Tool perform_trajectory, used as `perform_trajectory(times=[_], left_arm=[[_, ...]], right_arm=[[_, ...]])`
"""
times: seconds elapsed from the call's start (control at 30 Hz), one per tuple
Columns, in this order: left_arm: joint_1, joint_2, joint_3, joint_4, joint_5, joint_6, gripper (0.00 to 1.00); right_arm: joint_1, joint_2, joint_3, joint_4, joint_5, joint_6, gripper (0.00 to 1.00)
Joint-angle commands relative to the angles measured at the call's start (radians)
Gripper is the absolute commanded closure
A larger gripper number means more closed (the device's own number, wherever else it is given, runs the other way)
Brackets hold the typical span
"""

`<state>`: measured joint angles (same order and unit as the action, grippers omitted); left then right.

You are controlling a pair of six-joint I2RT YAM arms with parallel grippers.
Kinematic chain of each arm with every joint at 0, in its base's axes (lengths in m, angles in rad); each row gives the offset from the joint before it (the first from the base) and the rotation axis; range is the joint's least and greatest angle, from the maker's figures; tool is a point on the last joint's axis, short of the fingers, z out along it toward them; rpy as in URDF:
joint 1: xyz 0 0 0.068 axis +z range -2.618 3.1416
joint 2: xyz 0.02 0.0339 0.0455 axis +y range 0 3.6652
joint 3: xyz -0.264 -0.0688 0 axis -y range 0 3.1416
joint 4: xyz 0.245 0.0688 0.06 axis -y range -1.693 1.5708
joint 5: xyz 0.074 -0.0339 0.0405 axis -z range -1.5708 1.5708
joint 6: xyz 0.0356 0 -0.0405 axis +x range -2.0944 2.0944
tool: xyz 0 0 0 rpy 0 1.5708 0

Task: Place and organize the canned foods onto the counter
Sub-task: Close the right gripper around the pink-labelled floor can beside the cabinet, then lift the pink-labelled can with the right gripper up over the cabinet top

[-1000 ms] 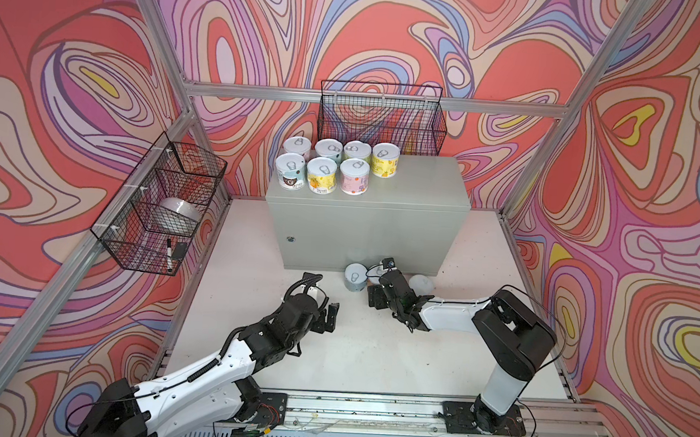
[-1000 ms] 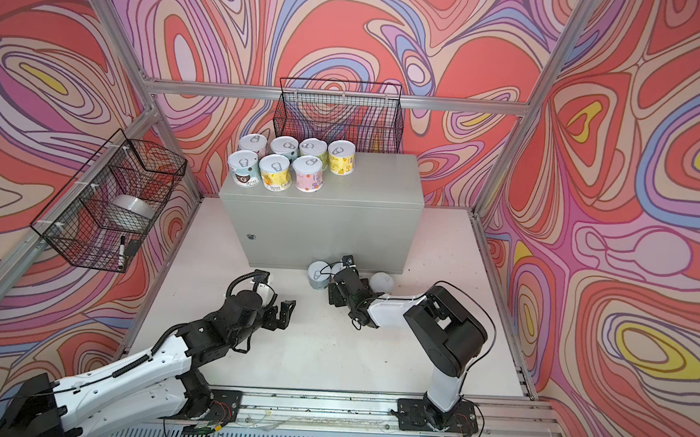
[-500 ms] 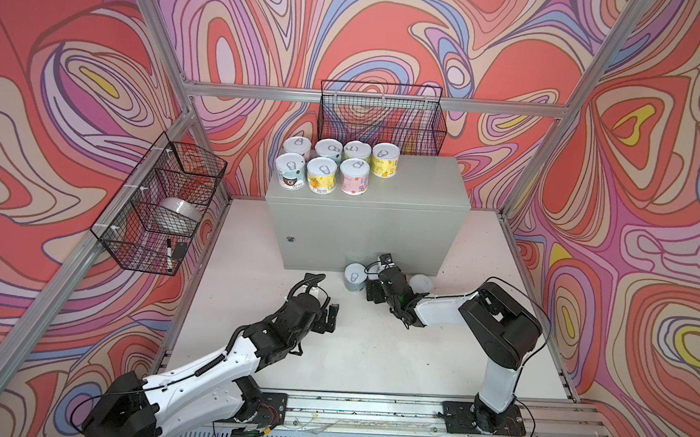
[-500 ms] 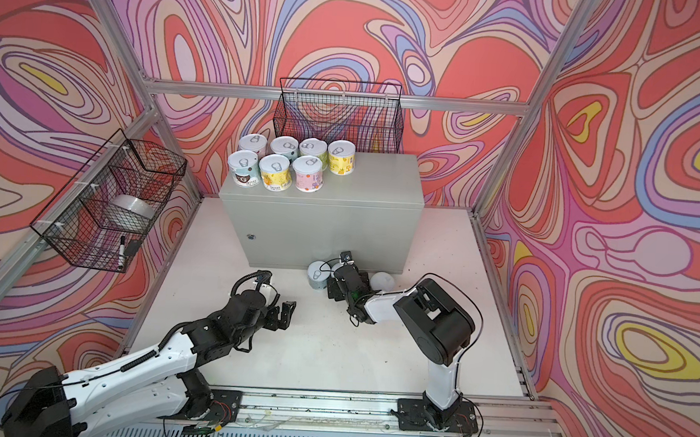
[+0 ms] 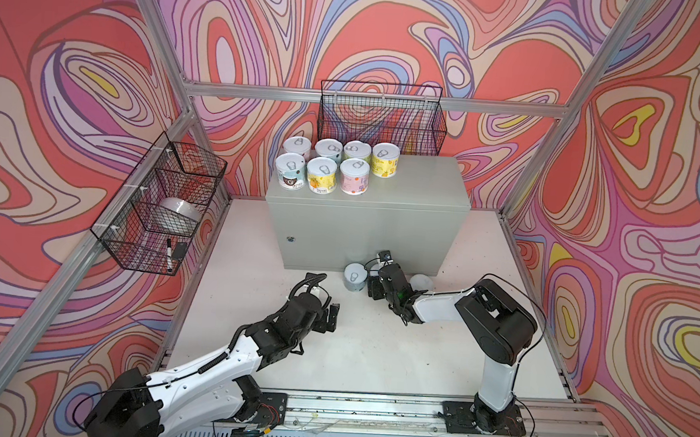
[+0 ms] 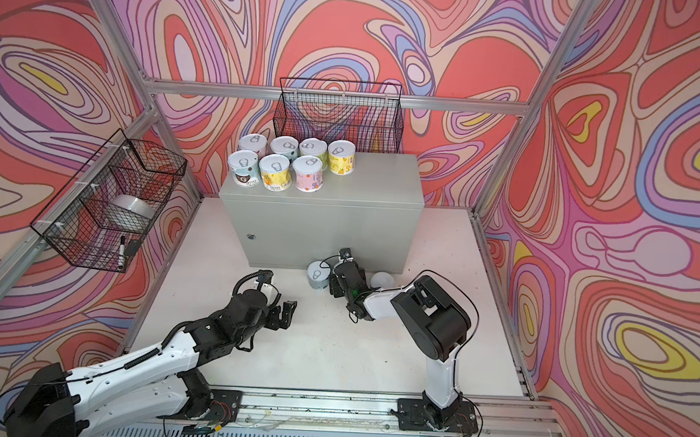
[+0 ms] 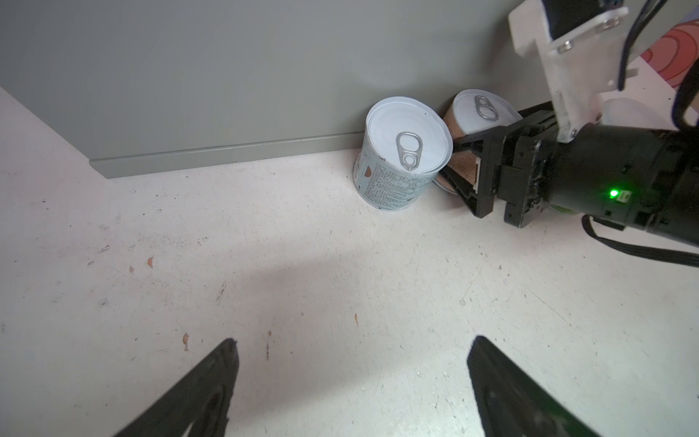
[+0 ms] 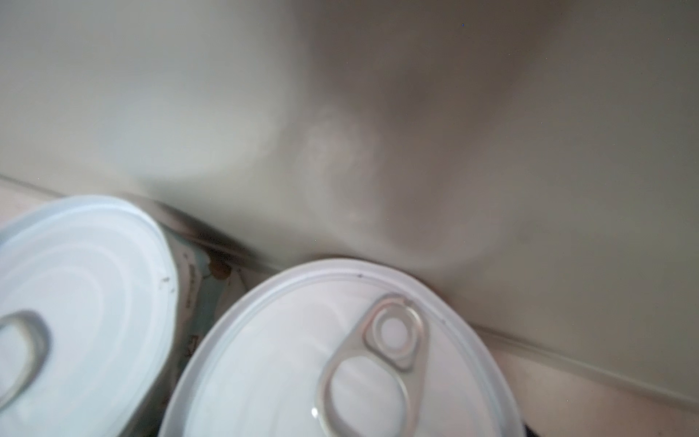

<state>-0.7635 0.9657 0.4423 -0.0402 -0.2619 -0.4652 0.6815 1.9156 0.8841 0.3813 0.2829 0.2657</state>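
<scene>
Both top views hang high over my base rail [image 5: 370, 408], facing the back wall [image 5: 392, 43] and tilted down. They share nearly the whole cell, white tabletop [image 5: 373, 354] and grey cabinet [image 5: 364, 224] included. My left wrist camera looks low across the tabletop, past my right hand, toward the cabinet's foot. My right wrist camera sits very near that same front, blurred. Both wrist views share the pale-blue can [image 7: 401, 162] and the brown-labelled can [image 7: 472, 121] beside it.

Side wire basket [image 5: 138, 252] holds tape roll [image 5: 179, 211], possibly marker [image 5: 168, 254]; rear basket [image 5: 381, 121]
</scene>
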Motion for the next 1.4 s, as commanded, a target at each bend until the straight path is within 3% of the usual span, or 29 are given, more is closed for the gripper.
perform_trajectory(times=[0.0, 0.1, 0.13, 0.17, 0.2, 0.4, 0.57, 0.83, 1.1, 1.37], left_arm=[[0.01, -0.013, -0.005, 0.008, -0.009, -0.009, 0.05], [0.011, -0.022, -0.005, 0.007, -0.012, -0.01, 0.05], [0.011, -0.022, -0.004, 0.007, -0.014, -0.008, 0.05], [0.011, -0.022, -0.005, 0.01, -0.014, -0.009, 0.05], [0.012, -0.023, -0.004, 0.01, -0.014, -0.009, 0.05], [0.017, -0.031, 0.008, -0.005, 0.002, -0.005, 0.06], [0.021, -0.065, 0.032, -0.056, 0.017, 0.013, 0.06], [0.027, -0.083, 0.184, -0.232, 0.135, 0.022, 0.05], [0.027, -0.033, 0.332, -0.387, 0.201, 0.029, 0.06], [0.027, -0.047, 0.329, -0.388, 0.189, 0.05, 0.06]], right_arm=[[-0.007, 0.007, -0.001, 0.014, -0.017, 0.01, 0.4], [-0.007, -0.03, -0.026, 0.017, -0.025, 0.018, 0.62], [-0.007, -0.046, -0.036, 0.016, -0.031, 0.02, 0.76], [-0.007, -0.061, -0.042, 0.012, -0.033, 0.023, 0.98], [-0.006, -0.073, -0.049, 0.008, -0.038, 0.026, 1.0], [0.015, -0.211, -0.074, -0.085, -0.093, 0.041, 1.0], [0.039, -0.37, -0.07, -0.262, -0.131, 0.093, 1.0], [0.075, -0.597, 0.135, -0.689, -0.059, 0.116, 1.0], [0.076, -0.581, 0.441, -0.909, 0.009, 0.029, 1.0], [0.076, -0.473, 0.811, -1.028, 0.095, -0.137, 1.0]])
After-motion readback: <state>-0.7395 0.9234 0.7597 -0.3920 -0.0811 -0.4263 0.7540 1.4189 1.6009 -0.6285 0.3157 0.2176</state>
